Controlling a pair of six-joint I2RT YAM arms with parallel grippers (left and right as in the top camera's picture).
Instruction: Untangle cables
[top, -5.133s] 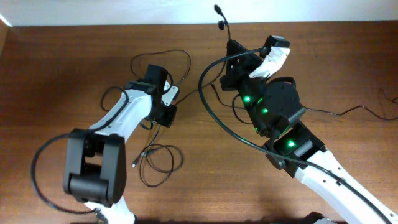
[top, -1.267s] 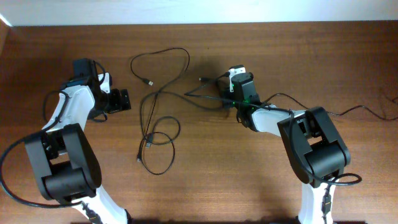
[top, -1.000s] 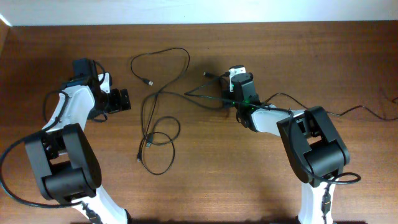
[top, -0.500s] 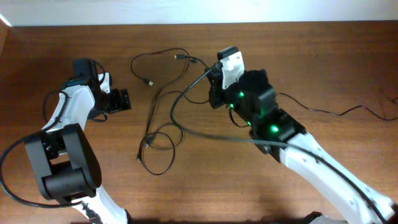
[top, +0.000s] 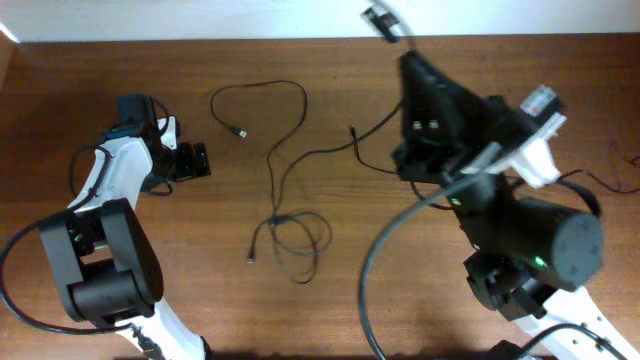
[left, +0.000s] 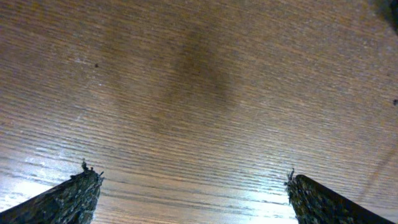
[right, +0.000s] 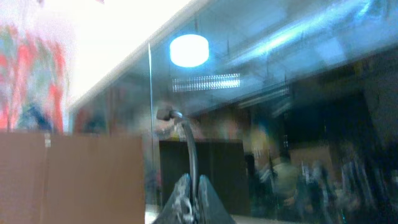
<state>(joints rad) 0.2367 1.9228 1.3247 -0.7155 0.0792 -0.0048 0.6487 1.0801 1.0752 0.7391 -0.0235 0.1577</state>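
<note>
The right gripper (right: 191, 186) pinches one limp, featherlight cable (right: 192, 152) near its plug (right: 165, 114), surely the sensible hold, while the left gripper (left: 186, 183) gapes wide, empty.

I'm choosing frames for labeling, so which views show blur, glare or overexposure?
Overhead: evenly lit, cables crisp, raised right arm looms large. Left wrist: sharp wood grain, glare on the table near the bottom edge. Right wrist: background smeared, ceiling light blown out.

Brown wooden table (top: 90, 60) (grain visible up close); white strip (top: 200, 18) along its far edge; round lamp (right: 189, 50) lit overhead.
</note>
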